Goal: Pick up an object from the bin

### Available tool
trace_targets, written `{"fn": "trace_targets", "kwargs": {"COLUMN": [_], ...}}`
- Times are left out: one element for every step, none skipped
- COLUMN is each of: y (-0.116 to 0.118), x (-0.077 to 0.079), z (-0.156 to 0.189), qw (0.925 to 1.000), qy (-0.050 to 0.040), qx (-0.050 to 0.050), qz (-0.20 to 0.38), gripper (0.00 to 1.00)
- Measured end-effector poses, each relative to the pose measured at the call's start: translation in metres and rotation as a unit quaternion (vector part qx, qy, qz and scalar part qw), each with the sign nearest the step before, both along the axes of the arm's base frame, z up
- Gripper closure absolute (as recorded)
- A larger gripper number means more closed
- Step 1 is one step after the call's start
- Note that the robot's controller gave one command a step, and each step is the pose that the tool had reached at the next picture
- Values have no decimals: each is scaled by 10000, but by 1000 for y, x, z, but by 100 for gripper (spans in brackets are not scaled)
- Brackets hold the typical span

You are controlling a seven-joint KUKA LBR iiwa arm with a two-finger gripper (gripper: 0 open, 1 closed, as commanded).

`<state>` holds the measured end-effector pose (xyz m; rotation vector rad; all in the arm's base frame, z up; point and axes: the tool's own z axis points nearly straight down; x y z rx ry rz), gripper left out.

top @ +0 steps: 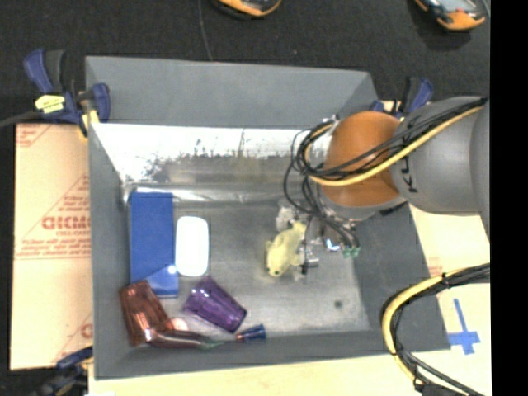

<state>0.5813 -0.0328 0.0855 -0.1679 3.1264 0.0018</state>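
Gripper (310,252) is low over the floor of the grey metal bin (247,97), right of centre, just beside a pale yellow lumpy object (283,254); contact unclear.

Along the left wall:
- flat blue rectangular box (151,236)
- white oval bar (191,246), touching the box

Lower-left corner:
- dark red translucent plastic piece (142,312)
- purple translucent cup (214,305), on its side
- small blue cap (252,333)

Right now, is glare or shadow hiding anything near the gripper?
Camera view: glare lies as a bright band along the bin's back wall, away from the gripper; the pale yellow thing beside the gripper is evenly lit; a small highlight sits on the blue box by the white oval thing; the arm's orange cover hides the bin corner under it.
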Motion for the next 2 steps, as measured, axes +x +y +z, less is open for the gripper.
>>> {"fn": "trace_targets", "kwargs": {"y": [-5, -2], "x": [23, 5], "z": [-15, -7], "qw": [9973, 10000], "qy": [-51, -3], "qx": [-14, 6], "qz": [730, 45], "gripper": [0, 100]}}
